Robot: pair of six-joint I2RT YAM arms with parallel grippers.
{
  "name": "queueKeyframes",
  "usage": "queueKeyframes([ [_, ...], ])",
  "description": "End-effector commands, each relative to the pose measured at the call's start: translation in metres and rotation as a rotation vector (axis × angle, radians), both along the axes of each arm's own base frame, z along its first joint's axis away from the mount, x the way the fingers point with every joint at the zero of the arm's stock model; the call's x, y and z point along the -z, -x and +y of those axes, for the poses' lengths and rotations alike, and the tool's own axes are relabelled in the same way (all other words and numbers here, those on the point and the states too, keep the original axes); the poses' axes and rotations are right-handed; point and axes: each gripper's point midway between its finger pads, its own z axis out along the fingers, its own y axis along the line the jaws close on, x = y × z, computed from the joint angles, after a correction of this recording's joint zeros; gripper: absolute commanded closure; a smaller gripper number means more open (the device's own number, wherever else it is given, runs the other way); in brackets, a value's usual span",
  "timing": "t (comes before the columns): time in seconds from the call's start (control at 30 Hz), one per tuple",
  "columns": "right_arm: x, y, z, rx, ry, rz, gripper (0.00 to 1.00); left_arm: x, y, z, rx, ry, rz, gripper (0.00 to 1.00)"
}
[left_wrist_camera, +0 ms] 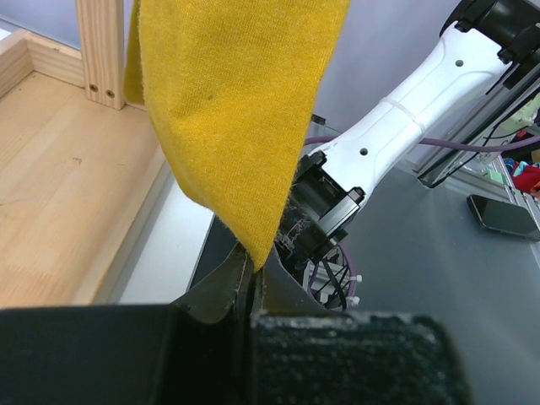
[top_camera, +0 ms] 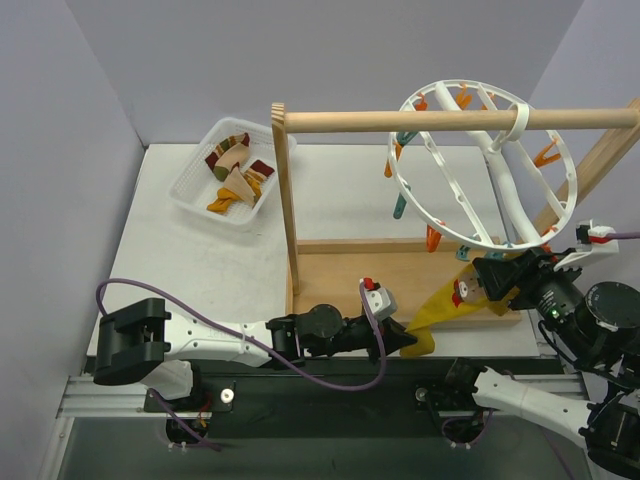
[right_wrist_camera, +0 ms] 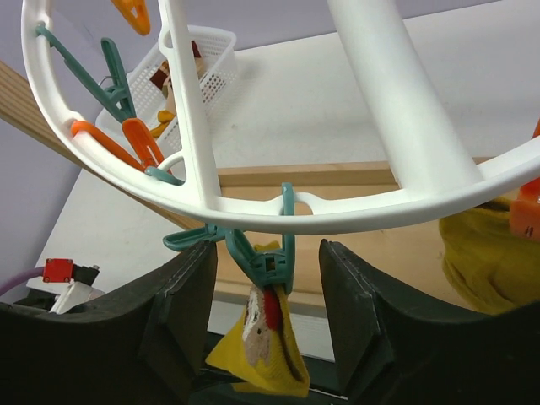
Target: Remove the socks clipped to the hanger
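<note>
Right, most of this job looks done: a heap of socks (top_camera: pixel 236 170) lies in the white basket (top_camera: pixel 195 178) at the far left of the table, well apart from the hanger (right_wrist_camera: pixel 354 221), which hangs by its hook from the rod of the wooden rack (top_camera: pixel 400 122). The orange and teal clips I can make out round the ring hang bare, bar one. That one is the teal clip (right_wrist_camera: pixel 270 253) at the low point of the rim, and it bites the top of a mustard sock (top_camera: pixel 440 305) with a red and tan patch near the clipped end. The left gripper (top_camera: pixel 405 342) is pinched tight on that sock's lower tip, and the fabric runs from it up towards the ring. The right gripper (right_wrist_camera: pixel 268 272) sits just under the rim with its jaws partway apart, one on each side of the teal clip, a gap showing on both sides, so nothing is held there. At the right edge of the right wrist view there's more mustard cloth below an orange clip; another sock or a fold of this one, I can't tell. So I'd judge one sock left for certain, its release not yet made
</note>
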Motion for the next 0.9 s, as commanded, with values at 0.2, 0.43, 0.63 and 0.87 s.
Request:
queueKeyframes([
  [0.2,-0.001,-0.013,0.005,0.04,0.009,-0.029,0.62,-0.017,0.008,0.004,0.026,0.045,0.016,1.0],
  [0.43,0.003,-0.013,0.005,0.039,0.01,-0.025,0.8,-0.015,0.008,0.005,0.026,0.037,0.02,1.0],
  [0.63,0.008,-0.013,0.004,0.046,0.014,-0.021,1.0,-0.011,0.008,0.006,0.026,0.022,0.017,1.0],
  [0.87,0.014,-0.015,0.004,0.062,0.02,-0.01,1.0,-0.002,0.007,0.008,0.024,-0.004,0.021,1.0],
])
